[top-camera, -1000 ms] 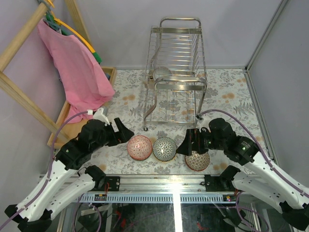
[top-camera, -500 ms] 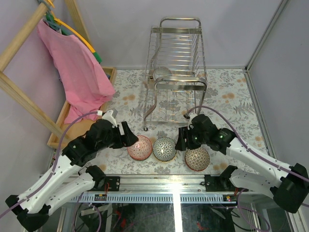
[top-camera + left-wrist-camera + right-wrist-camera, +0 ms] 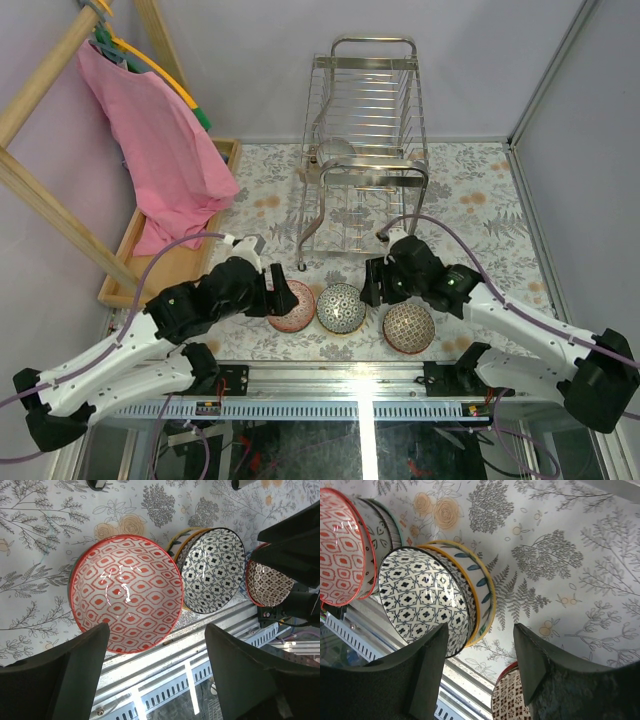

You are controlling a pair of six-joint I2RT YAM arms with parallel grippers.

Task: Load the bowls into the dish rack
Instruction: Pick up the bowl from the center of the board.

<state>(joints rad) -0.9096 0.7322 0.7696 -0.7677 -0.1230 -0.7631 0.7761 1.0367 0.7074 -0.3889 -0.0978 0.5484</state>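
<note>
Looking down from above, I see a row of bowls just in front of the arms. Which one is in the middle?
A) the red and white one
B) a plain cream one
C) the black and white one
C: the black-and-white bowl sits between the red-and-white bowl and the brown-patterned bowl.

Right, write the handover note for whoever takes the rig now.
Left gripper: open, empty, over the red-and-white bowl.
Right gripper: open, empty, beside the black-and-white bowl, which is nested in a yellow-rimmed bowl.
A third patterned bowl lies to their right. All sit on the table in front of the dish rack.
Done: only a round grey shape, possibly a bowl, is in the rack.
Left: load every bowl.
</note>
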